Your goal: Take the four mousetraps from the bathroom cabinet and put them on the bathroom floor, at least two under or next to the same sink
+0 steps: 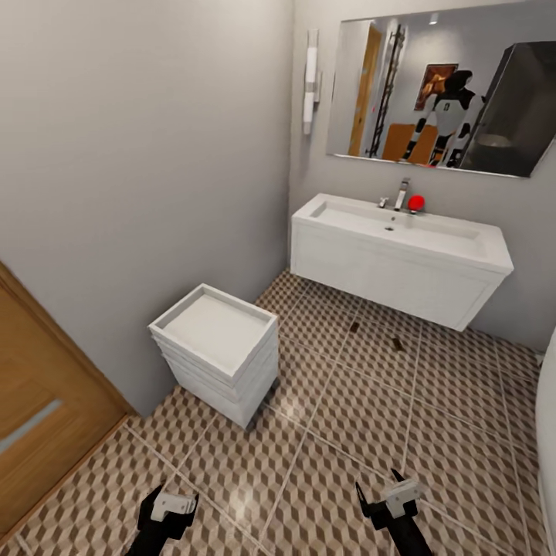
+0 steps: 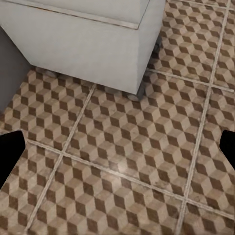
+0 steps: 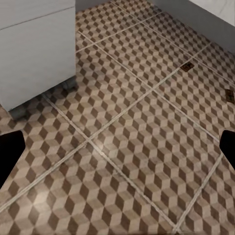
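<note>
A small bathroom with grey walls: the bathroom floor, tiled in a brown, beige and white cube pattern, fills the lower half of the head view. At upper right you see the bathroom sink, a long white basin on a wall-hung white vanity, with a chrome tap and a red ball-shaped object beside it, under a mirror. Two mousetraps lie on the tiles just in front of the vanity, near each other but apart; the right wrist view shows them as small dark marks. Left of centre stands a white slatted box against the wall; a wooden door occupies the lower left edge. Your left gripper and right gripper hang at the bottom of the frame above bare tiles, each with its jaws apart and holding nothing.
</note>
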You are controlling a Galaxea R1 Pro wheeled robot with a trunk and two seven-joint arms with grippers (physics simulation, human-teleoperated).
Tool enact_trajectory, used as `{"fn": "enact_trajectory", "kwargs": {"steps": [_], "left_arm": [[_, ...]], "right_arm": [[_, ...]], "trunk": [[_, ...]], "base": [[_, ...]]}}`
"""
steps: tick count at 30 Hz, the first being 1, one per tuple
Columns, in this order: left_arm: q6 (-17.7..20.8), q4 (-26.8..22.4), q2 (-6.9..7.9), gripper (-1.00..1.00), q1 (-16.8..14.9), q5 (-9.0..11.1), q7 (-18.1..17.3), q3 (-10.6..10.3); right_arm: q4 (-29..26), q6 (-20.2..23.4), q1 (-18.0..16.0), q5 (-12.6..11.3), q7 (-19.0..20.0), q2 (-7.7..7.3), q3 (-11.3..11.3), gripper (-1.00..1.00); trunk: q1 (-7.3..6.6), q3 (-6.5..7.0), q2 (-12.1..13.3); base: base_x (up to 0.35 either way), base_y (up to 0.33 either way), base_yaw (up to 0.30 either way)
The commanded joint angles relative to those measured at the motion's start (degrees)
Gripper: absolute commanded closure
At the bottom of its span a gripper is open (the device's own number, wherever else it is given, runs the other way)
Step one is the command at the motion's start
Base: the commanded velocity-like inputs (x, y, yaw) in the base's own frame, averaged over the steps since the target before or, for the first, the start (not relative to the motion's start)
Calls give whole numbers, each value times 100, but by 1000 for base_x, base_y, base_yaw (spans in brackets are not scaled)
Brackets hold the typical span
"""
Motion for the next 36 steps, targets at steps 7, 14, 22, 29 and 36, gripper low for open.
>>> {"fn": "enact_trajectory", "kwargs": {"steps": [7,14,22,29,36], "left_arm": [[-28,21,-8,-100,-9,53,-19,-48],[-28,21,-9,-100,-9,53,-21,-48],[-28,21,-7,-100,-9,53,-22,-48],[-28,21,-4,-100,-10,52,-22,-48],[-28,21,-10,-100,-9,53,-22,-48]], "right_arm": [[2,-6,-3,52,-59,-1,18,-100],[2,-1,-3,52,-59,-1,20,-100],[2,1,-3,51,-59,-1,18,-100],[2,-1,-3,51,-59,-1,19,-100],[2,-1,-3,50,-59,-1,19,-100]], "trunk": [[0,-57,-11],[0,-104,-11],[0,-158,-11],[0,-207,-11],[0,-255,-11]], "base": [[-113,0,203],[-10,0,203],[-1,0,202],[0,0,202],[0,0,202]]}}
